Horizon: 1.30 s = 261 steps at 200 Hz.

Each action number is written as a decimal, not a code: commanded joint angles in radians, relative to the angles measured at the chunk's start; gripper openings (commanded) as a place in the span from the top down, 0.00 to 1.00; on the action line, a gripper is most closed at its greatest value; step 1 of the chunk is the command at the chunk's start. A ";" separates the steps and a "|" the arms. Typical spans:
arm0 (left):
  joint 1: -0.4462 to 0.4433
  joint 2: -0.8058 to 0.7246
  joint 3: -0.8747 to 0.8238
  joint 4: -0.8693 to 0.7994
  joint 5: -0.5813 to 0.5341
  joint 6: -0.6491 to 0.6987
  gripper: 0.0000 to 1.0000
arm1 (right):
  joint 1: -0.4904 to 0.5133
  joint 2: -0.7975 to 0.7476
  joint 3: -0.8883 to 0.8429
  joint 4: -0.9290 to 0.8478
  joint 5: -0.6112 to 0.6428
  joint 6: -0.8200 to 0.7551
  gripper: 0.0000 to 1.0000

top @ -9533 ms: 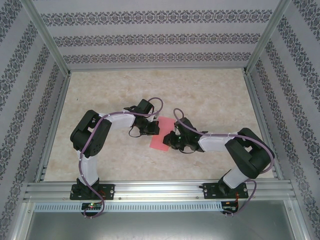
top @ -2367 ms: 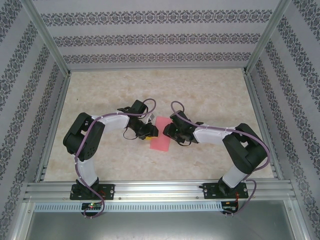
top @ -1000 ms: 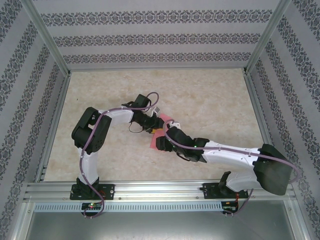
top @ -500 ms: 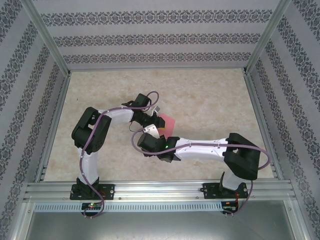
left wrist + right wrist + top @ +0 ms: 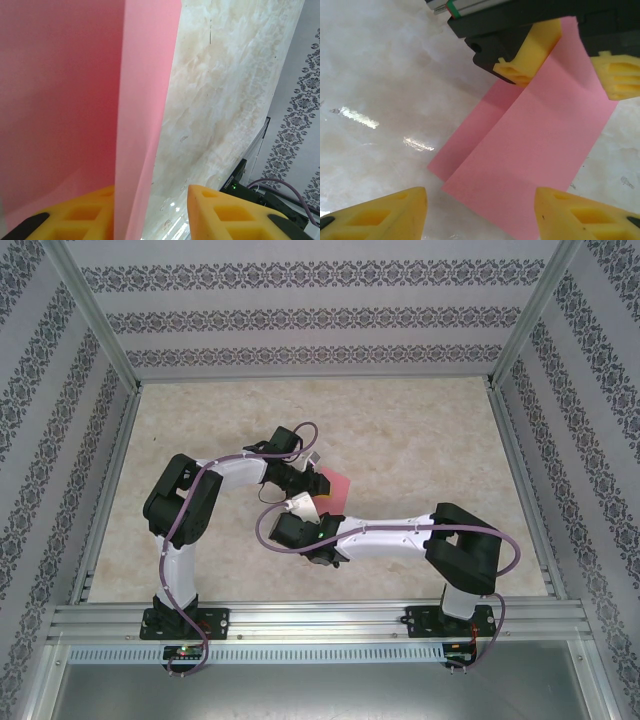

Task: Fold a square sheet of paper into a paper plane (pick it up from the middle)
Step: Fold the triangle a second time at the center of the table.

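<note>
The left fingers [image 5: 75, 215] stand part open, yellow pads apart. The sheet [image 5: 540, 140] runs down between them. In the left wrist view it lies against the pad at 7 o'clock, while bare marble shows between its edge and the pad at 5 o'clock, so nothing is pinched. The left gripper [image 5: 303, 480] sits at the sheet's far end. In the right wrist view its two pads straddle that end at 12 and 2 o'clock.

The right fingers [image 5: 380, 210] are spread wide, one at 7 o'clock and one at 5 o'clock of the right wrist view, with nothing between them. The right gripper [image 5: 481, 192] hovers over the sheet's near edge and has hold of nothing.

The sheet is pink-red and folded lengthwise into two layers. The lower layer shows as a strip along the 9 o'clock side in the right wrist view. In the left wrist view a lighter flap rises from the crease beside a shadowed face.

From above, the sheet lies near the middle of the table [image 5: 420, 430], at 3 o'clock of the left gripper and 1 o'clock of the right gripper. The left arm bends in from 8 o'clock. The right arm reaches across from 4 o'clock, its wrist just near of the sheet.
</note>
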 commanded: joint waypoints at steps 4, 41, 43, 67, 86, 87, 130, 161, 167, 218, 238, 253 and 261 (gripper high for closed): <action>0.012 -0.018 0.021 -0.025 0.019 -0.004 0.62 | 0.011 0.018 0.029 -0.009 0.046 0.029 0.45; 0.013 -0.022 0.028 -0.030 0.018 -0.004 0.62 | 0.012 -0.005 0.023 -0.034 0.080 0.057 0.61; 0.012 -0.022 0.028 -0.031 0.018 -0.005 0.62 | 0.012 -0.008 0.021 -0.034 0.082 0.059 0.63; 0.013 -0.031 0.033 -0.033 0.017 -0.009 0.62 | 0.012 -0.043 0.000 -0.026 0.102 0.071 0.75; 0.013 -0.039 0.042 -0.056 0.002 0.005 0.62 | 0.004 -0.069 -0.026 0.007 0.084 0.068 0.87; 0.012 -0.039 0.042 -0.058 0.001 0.005 0.62 | 0.003 -0.070 -0.027 0.008 0.083 0.068 0.88; 0.013 -0.045 0.044 -0.082 -0.025 0.018 0.61 | -0.024 -0.096 -0.069 0.063 0.003 0.044 1.00; 0.012 -0.083 0.040 -0.127 -0.121 0.039 0.59 | -0.071 -0.132 -0.123 0.153 -0.101 0.034 1.00; 0.013 -0.096 0.030 -0.129 -0.149 0.035 0.58 | -0.081 -0.142 -0.138 0.181 -0.124 0.028 1.00; 0.021 -0.207 -0.062 -0.144 -0.357 0.004 0.54 | -0.191 -0.204 -0.262 0.387 -0.368 0.035 1.00; 0.022 -0.238 -0.106 -0.133 -0.379 -0.008 0.55 | -0.237 -0.224 -0.303 0.442 -0.448 0.044 1.00; 0.021 -0.256 -0.140 -0.110 -0.368 -0.013 0.57 | -0.269 -0.237 -0.329 0.473 -0.502 0.048 1.00; 0.022 -0.263 -0.155 -0.099 -0.354 -0.010 0.59 | -0.284 -0.243 -0.344 0.489 -0.519 0.048 1.00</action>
